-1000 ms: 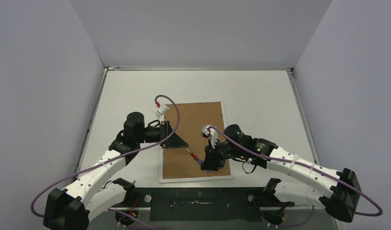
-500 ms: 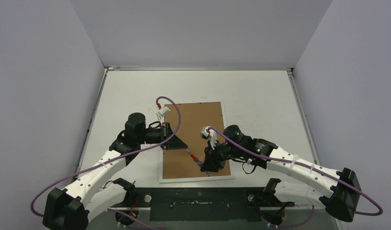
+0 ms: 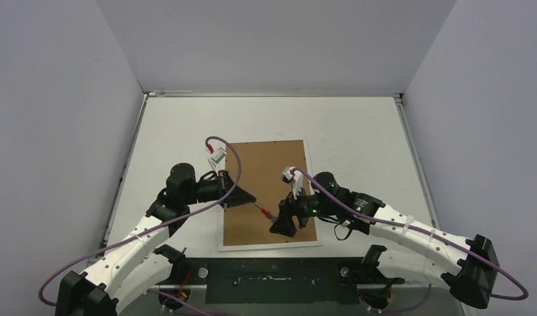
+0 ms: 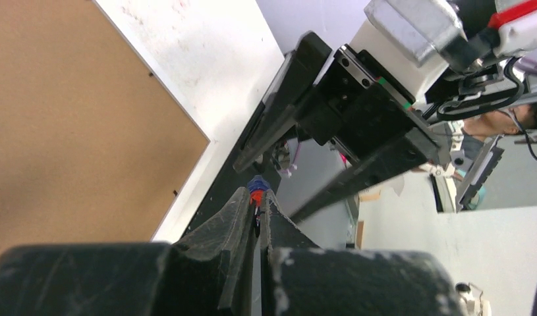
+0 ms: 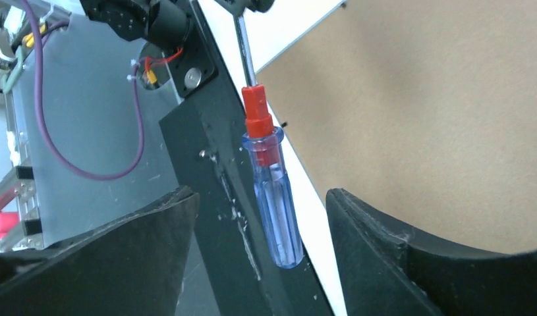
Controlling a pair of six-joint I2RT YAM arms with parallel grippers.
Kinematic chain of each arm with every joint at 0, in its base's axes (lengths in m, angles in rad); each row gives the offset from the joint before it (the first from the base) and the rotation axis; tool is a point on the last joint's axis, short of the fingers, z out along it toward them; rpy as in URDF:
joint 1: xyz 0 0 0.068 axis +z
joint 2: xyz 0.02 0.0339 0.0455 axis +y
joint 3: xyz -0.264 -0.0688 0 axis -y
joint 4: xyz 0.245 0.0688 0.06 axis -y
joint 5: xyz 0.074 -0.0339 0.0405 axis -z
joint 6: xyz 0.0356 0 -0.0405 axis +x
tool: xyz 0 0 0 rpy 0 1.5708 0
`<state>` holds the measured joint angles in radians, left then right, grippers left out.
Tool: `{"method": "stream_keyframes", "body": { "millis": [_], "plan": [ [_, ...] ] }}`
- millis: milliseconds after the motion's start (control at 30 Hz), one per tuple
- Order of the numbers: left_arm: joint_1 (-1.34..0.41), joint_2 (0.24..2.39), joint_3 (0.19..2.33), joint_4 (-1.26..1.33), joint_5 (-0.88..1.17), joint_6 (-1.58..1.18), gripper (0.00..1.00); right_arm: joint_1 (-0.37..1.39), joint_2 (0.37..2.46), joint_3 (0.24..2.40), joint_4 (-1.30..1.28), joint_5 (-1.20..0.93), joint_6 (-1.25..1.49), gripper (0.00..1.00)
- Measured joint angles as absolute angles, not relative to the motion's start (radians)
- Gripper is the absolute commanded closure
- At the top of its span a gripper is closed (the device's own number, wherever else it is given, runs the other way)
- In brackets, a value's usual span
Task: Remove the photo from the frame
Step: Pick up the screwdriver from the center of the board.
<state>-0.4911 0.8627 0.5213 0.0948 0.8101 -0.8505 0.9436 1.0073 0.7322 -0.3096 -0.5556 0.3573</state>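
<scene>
photo is not seen in any view; it is probably hidden under the brown back of the frame point(image 3: 269, 174), which is laid back-up on the table point(image 3: 358, 145). the frame's long axis is run away from the arm bases, one short edge nearest them. part of its near half is covered from above by both grippers. a screwdriver point(image 3: 265, 214) is held over that half, shaft toward the left arm, handle toward the right. the left gripper point(image 4: 255, 197) is clamped shut on the shaft. the right gripper point(image 3: 282, 227) is spread open. only in the right wrist view is the blue handle seen between the fingers point(image 5: 153, 224), gaps both sides, untouched.
</scene>
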Motion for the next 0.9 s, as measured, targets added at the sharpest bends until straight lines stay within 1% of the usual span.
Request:
{"method": "stream_keyframes", "body": {
  "millis": [67, 133, 200, 400, 500, 600, 767, 900],
  "plan": [
    [-0.491, 0.839, 0.48, 0.146, 0.781, -0.882, 1.0, 0.94, 0.972, 0.704, -0.263, -0.524, 0.399, 0.13],
    [-0.491, 0.821, 0.432, 0.215, 0.749, -0.925, 1.0, 0.926, 0.919, 0.664, -0.213, -0.485, 0.45, 0.11],
    [-0.491, 0.808, 0.38, 0.301, 0.713, -0.979, 1.0, 0.893, 0.861, 0.62, -0.164, -0.448, 0.509, 0.1],
    [-0.495, 0.768, 0.252, 0.535, 0.606, -1.122, 1.0, 0.683, 0.686, 0.458, 0.042, -0.368, 0.759, 0.08],
    [-0.497, 0.719, 0.203, 0.619, 0.54, -1.18, 1.0, 0.648, 0.645, 0.364, 0.172, -0.36, 0.875, 0.08],
    [-0.498, 0.691, 0.186, 0.668, 0.494, -1.224, 1.0, 0.649, 0.641, 0.312, 0.278, -0.369, 0.951, 0.08],
    [-0.511, 0.701, 0.185, 0.754, 0.451, -1.281, 1.0, 0.667, 0.704, 0.274, 0.485, -0.401, 1.035, 0.1],
    [-0.533, 0.773, 0.185, 0.821, 0.445, -1.308, 1.0, 0.736, 0.781, 0.275, 0.596, -0.416, 1.037, 0.16]
  ]
}}
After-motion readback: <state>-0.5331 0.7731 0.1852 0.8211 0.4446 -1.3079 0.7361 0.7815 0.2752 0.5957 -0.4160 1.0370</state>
